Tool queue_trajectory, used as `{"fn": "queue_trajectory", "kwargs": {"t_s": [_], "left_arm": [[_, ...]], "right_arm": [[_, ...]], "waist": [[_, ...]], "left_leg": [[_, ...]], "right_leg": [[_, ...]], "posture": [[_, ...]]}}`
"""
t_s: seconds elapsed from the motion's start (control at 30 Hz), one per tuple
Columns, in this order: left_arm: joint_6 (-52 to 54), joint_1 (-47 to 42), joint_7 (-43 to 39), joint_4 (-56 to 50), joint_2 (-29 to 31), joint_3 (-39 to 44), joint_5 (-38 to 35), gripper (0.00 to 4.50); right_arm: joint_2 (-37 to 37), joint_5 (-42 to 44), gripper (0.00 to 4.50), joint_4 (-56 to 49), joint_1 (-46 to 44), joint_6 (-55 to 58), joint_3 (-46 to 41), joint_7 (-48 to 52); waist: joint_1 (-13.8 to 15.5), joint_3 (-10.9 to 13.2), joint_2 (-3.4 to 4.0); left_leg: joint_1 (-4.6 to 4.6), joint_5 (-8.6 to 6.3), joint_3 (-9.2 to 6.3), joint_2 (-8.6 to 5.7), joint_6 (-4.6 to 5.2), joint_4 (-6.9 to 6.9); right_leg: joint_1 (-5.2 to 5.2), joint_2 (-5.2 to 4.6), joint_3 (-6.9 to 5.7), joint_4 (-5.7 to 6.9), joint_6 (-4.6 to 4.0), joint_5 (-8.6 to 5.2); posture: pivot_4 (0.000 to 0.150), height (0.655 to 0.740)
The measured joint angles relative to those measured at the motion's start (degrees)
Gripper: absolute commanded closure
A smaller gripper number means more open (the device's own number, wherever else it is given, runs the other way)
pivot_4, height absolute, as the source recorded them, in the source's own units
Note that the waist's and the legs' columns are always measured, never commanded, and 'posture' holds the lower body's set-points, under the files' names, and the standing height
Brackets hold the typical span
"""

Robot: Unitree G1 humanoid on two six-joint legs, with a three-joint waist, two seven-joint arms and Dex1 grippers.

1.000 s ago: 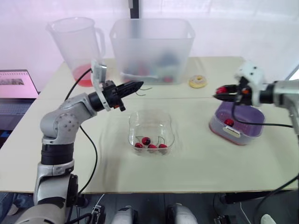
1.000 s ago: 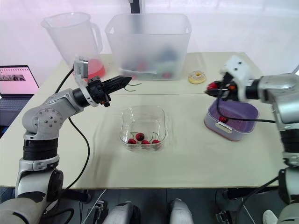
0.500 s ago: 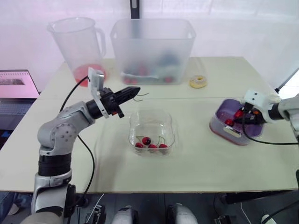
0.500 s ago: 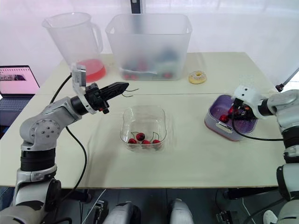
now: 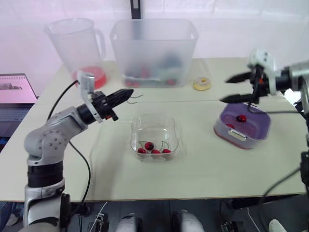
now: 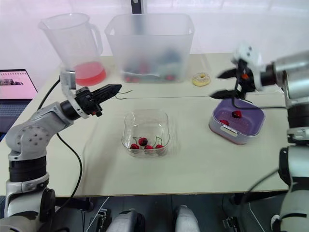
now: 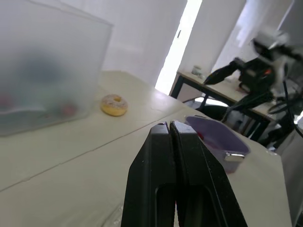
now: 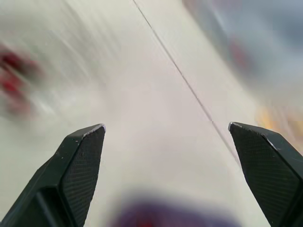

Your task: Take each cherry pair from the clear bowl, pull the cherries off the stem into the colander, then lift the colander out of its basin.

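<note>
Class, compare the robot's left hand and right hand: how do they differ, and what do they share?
The left hand is shut, pinching a thin stem; the right hand is wide open and holds nothing. The left hand hangs to the left of the clear bowl; the right hand hangs above the purple colander. Both are black, two-fingered and in the air.
</note>
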Motion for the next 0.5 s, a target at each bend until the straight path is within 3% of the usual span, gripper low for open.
{"fn": "queue_trajectory", "kwargs": {"t_s": [0.17,0.3,0.5], "left_arm": [[4.7,8.5,4.4,-2.7,3.8,8.1,-6.1,4.5],[9.1,17.6,8.5,-3.5,4.7,11.1,-9.3,4.5],[10.0,25.9,12.3,3.0,3.8,11.6,-6.0,4.5]], "right_arm": [[4.8,11.9,0.02,-12.2,-1.4,12.6,-1.5,1.2],[7.5,13.8,0.02,-13.6,-1.1,12.7,-1.0,-0.3],[9.1,13.7,0.02,-12.8,-1.1,9.7,0.5,-0.7]], "waist": [[0.3,0.0,-0.03],[0.7,0.0,-0.03],[1.1,0.0,-0.03]], "left_leg": [[-0.01,0.0,-0.08,-0.15,0.0,0.09],[0.0,-0.01,-0.08,-0.21,0.0,0.13],[-0.02,-0.01,-0.05,-0.2,0.0,0.13]], "right_leg": [[0.08,-0.16,0.01,-0.01,0.0,0.0],[0.11,-0.21,0.02,0.01,-0.01,0.0],[0.05,-0.08,0.02,0.06,-0.01,0.0]], "posture": [[0.15,0.6886],[0.15,0.6886],[0.15,0.6886]]}}
